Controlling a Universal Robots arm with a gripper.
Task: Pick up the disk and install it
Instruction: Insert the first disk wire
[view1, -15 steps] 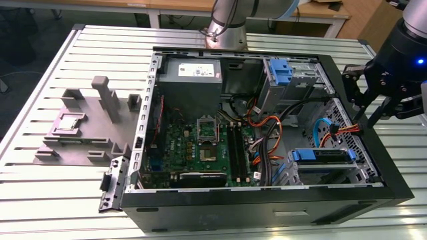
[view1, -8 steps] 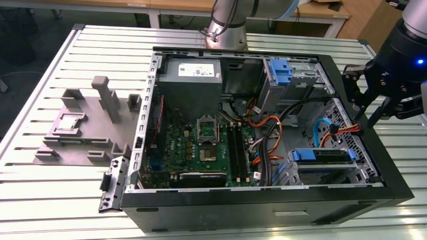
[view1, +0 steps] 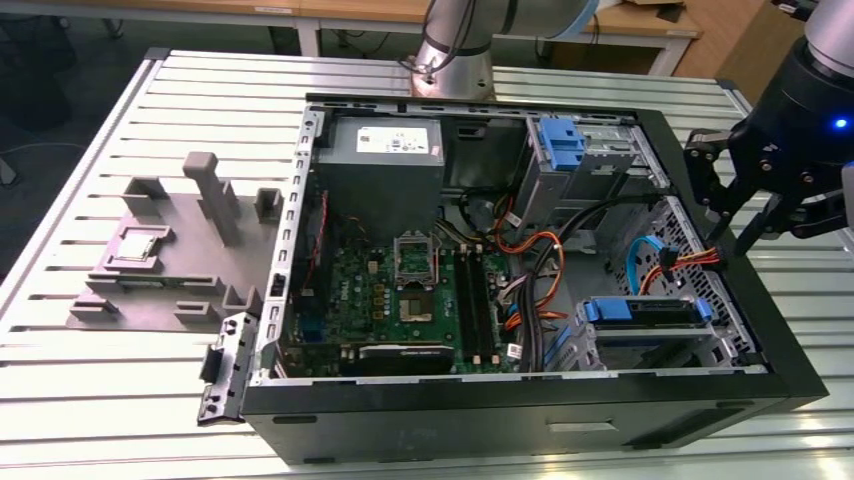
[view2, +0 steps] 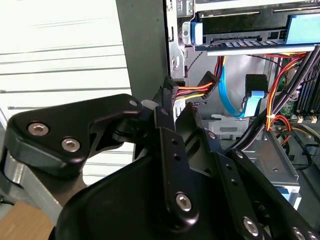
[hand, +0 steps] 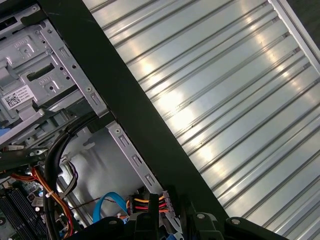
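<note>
Gripper (view1: 727, 225) hangs over the long side wall of the open computer case (view1: 767, 335) on the exterior view's right, partly open with nothing between its jaws. In the second wrist view its black linkages splay apart, and a power connector (view2: 199, 89) with red, yellow and black wires lies just past them.

Lying on its side on the slatted aluminium table (view1: 134, 400), the case shows its contents. The disk (view1: 641, 312), in its blue carrier, sits flat in the drive cage at the case corner nearest the camera on the exterior view's right; in the second wrist view the same disk (view2: 240, 32) sits in its metal bay beyond the gripper. A blue data cable (view1: 637, 265) curves across the case floor between the disk and the gripper's side wall. An upright blue bracket (view1: 562, 140) stands in the bay at the far corner on that side. The grey power supply (view1: 387, 145) fills the other far corner, and the green motherboard (view1: 400, 300) covers the floor below it.

Outside the case, near the table's edge on the exterior view's left, lies a grey fixture plate (view1: 174, 265).

The arm's black wrist (view1: 814, 100) reaches in from the exterior view's upper right and tilts the gripper down toward the case interior.
</note>
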